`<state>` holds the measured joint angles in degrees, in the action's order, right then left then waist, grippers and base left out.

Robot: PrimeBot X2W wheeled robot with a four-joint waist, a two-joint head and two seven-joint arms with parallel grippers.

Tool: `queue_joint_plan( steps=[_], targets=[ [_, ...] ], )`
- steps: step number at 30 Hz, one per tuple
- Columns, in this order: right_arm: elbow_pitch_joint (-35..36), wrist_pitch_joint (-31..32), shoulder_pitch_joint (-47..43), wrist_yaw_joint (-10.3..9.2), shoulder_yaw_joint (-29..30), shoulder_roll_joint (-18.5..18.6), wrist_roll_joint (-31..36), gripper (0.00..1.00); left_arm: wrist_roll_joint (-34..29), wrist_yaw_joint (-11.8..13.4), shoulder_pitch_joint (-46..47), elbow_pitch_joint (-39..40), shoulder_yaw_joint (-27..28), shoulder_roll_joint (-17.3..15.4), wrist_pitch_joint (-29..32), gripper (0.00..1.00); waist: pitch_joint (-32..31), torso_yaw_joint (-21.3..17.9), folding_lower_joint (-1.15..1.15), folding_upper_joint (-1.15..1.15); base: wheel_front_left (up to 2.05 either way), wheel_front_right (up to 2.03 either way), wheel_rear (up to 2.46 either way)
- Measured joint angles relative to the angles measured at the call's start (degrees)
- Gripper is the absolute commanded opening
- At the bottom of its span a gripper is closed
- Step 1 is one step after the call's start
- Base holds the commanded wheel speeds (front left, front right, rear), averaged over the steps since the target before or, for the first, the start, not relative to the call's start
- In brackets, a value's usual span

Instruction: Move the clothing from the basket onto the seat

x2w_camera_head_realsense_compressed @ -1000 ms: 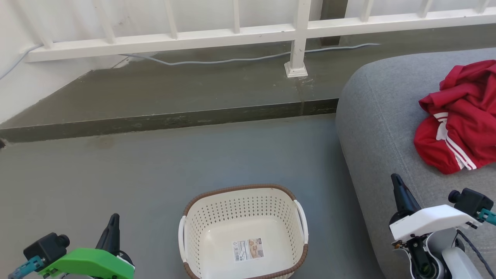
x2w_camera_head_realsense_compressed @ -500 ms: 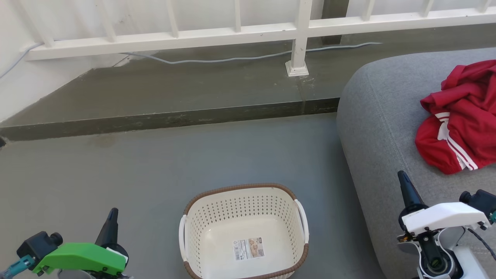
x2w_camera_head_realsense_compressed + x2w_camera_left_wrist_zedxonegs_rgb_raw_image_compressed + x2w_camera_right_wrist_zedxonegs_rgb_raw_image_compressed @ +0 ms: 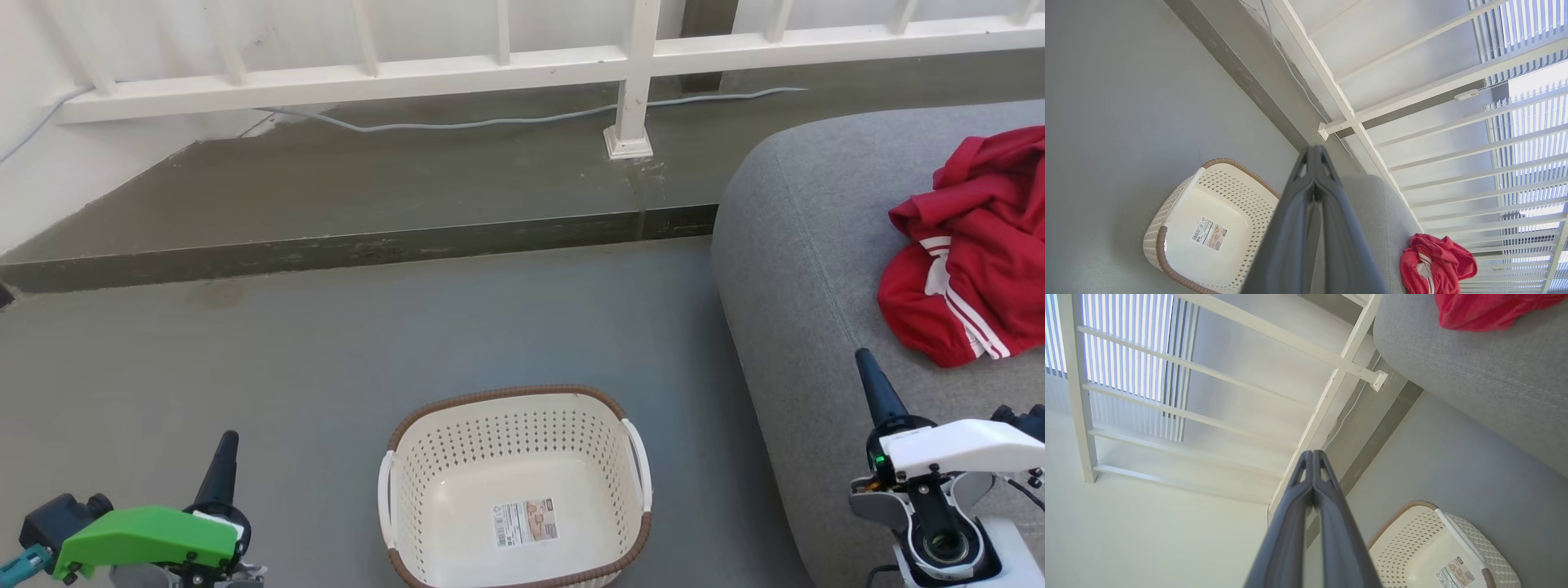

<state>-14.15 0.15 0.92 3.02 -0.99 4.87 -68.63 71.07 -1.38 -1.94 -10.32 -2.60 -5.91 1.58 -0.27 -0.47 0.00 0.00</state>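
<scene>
Grey floor (image 3: 286, 359) is shown across the middle of the head view. Behind it a darker raised step (image 3: 367, 188) is seen, topped by a white railing (image 3: 408, 77) and a pale cable (image 3: 490, 123). A white wall (image 3: 33, 188) is shown at upper left. Daylit slatted blinds (image 3: 1126, 343) are seen at the upper left of the right wrist view.

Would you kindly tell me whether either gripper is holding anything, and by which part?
Nothing is held: the left gripper and the right gripper are both shut on nothing. The clothing lies on the seat, apart from both.
</scene>
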Motion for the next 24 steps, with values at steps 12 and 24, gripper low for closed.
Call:
queue_joint_plan(
  steps=[12,24],
  targets=[
    [-0.77,1.99,1.0,1.51,2.75,-0.89,-8.7,0.0,7.71,-1.87,1.75,-1.68,1.91,1.13,1.36,0.0,0.16,0.17,0.0,0.0,0.0,0.0,0.0],
    [-1.33,3.61,1.43,2.64,5.5,-1.38,-16.96,0.0,15.62,-3.72,3.21,-3.24,3.86,1.71,2.43,0.0,0.32,0.34,0.0,0.0,0.0,0.0,0.0]
  ],
)
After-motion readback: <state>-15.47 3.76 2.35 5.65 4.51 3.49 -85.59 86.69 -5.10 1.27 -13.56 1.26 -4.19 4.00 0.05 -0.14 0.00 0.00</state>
